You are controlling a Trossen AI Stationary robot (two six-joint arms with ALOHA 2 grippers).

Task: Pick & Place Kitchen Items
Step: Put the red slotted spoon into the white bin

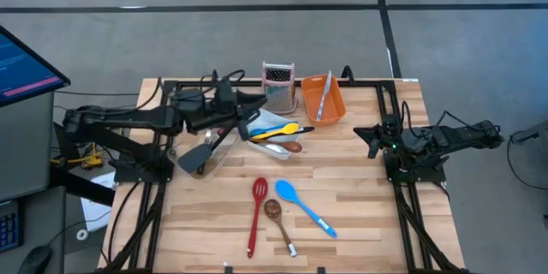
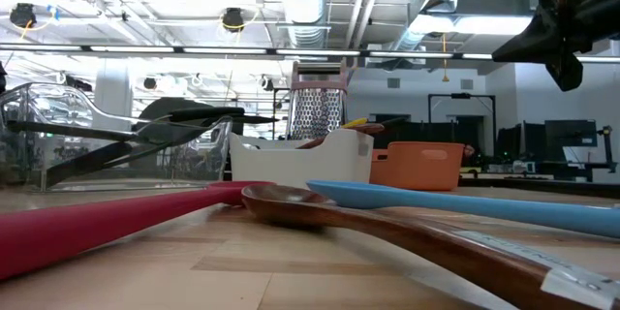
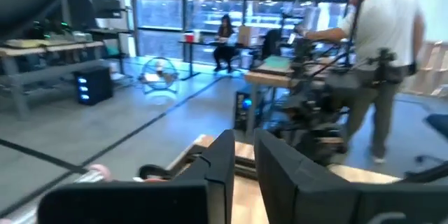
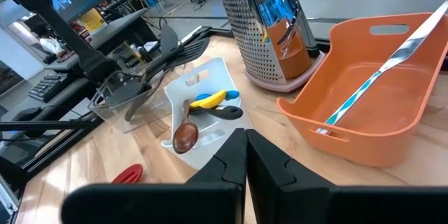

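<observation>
Three kitchen items lie flat on the bare table near its front: a red spatula [image 1: 257,212], a wooden spoon [image 1: 279,221] and a blue spoon [image 1: 305,207]. Black spatulas [image 1: 216,141] lean in a clear tub [image 1: 195,161]. Yellow, blue and wooden utensils [image 4: 210,101] lie in a white tub [image 1: 276,134]. A steel-and-blue utensil [image 4: 371,80] lies in an orange tub [image 1: 324,98]. My left gripper [image 3: 243,136] hangs high and level over the clear and white tubs [image 1: 255,108], with a narrow gap and nothing between its fingers. My right gripper [image 4: 245,136] waits shut at the table's right [image 1: 375,134].
A steel box grater with a pink top [image 1: 278,86] stands at the far edge between the white and orange tubs. A black frame rail [image 1: 402,214] runs round the table. Beyond the table, a man stands and a woman sits among desks [image 3: 378,49].
</observation>
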